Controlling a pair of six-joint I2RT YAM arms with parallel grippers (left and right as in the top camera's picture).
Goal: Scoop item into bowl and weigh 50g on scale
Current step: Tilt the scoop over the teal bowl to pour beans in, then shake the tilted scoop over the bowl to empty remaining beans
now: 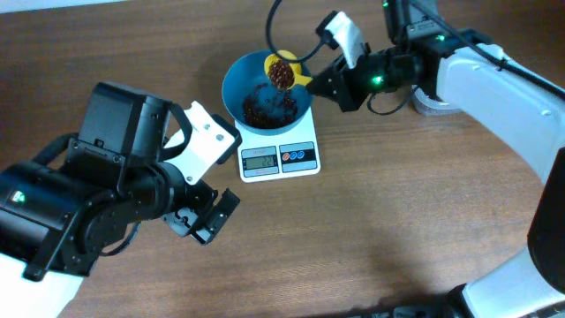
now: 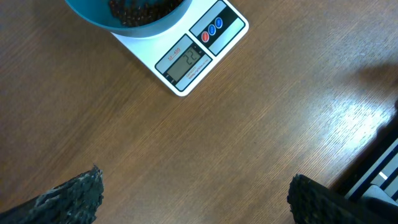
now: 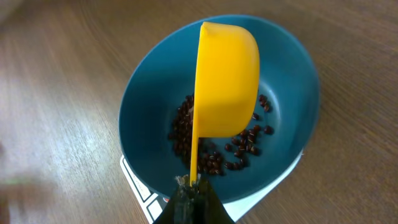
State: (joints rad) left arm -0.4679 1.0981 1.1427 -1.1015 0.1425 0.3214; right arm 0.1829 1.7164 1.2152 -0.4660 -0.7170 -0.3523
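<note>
The teal-blue bowl (image 1: 231,95) stands on the white scale (image 1: 305,165), which also shows in the left wrist view (image 2: 152,51). Dark red-brown beans (image 1: 261,110) lie in the bowl (image 3: 143,106); they also show in the right wrist view (image 3: 239,149). My right gripper (image 1: 316,81) is shut on the handle of a yellow scoop (image 3: 227,81), tilted on its side over the bowl with beans (image 1: 281,72) in it. My left gripper (image 2: 196,196) is open and empty over bare table, in front of and to the left of the scale. The display (image 2: 185,62) is lit.
A white round base (image 1: 433,104) stands at the back right, behind the right arm. The wooden table (image 1: 371,230) stretches around the scale. The left arm's bulk (image 1: 115,194) fills the front left.
</note>
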